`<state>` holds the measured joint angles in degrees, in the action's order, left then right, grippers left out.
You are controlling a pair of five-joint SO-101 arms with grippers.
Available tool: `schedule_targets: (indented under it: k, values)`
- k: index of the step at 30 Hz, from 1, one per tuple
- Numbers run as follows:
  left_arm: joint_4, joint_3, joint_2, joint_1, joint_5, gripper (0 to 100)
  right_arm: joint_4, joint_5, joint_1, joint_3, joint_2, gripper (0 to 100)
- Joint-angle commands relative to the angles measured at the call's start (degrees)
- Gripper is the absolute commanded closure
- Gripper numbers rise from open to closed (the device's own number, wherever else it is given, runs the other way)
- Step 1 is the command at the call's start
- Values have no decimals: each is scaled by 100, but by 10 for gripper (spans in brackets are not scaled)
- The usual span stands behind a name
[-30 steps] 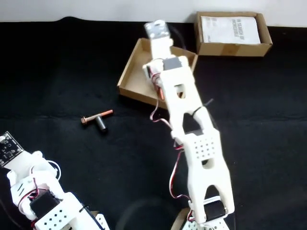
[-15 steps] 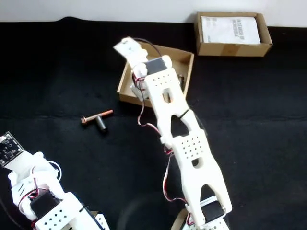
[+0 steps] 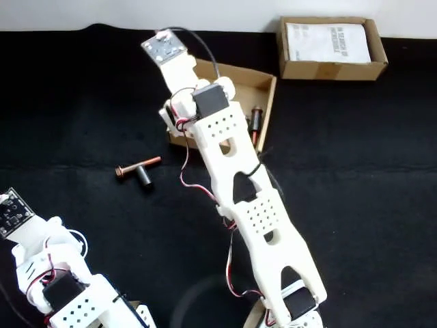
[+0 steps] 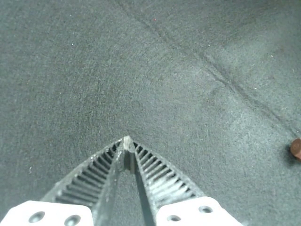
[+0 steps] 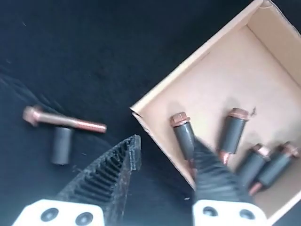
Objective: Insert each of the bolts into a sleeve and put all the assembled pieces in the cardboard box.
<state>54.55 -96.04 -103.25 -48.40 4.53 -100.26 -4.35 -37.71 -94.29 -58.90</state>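
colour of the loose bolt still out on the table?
Copper, reddish-brown. The loose bolt shows best in the right wrist view, beside the dark grey sleeve.

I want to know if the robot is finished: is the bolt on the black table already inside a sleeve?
No, the bolt lies bare beside the loose sleeve, not pushed into it.

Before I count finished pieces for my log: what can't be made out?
High view: the right arm hides most of the cardboard box interior.
Right wrist view: a gripper finger covers some assembled pieces' lower ends.
Left wrist view: a copper object is cut off by the edge.
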Motion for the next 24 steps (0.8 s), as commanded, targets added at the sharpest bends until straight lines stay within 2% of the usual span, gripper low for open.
schedule_targets:
  k: [1, 7, 12, 24]
  values:
    - [18, -110, -40, -40, -35, 991, -75, 264, -286, -673, 620, 961]
    - [18, -110, -40, -48, -35, 991, -92, 712, -673, -655, 857, 961]
    - [18, -110, -40, -40, -44, 991, -92, 747, -919, -224, 1376, 964]
    - [18, -110, -40, -40, -44, 991, -66, 730, -1270, 4910, 4040, 965]
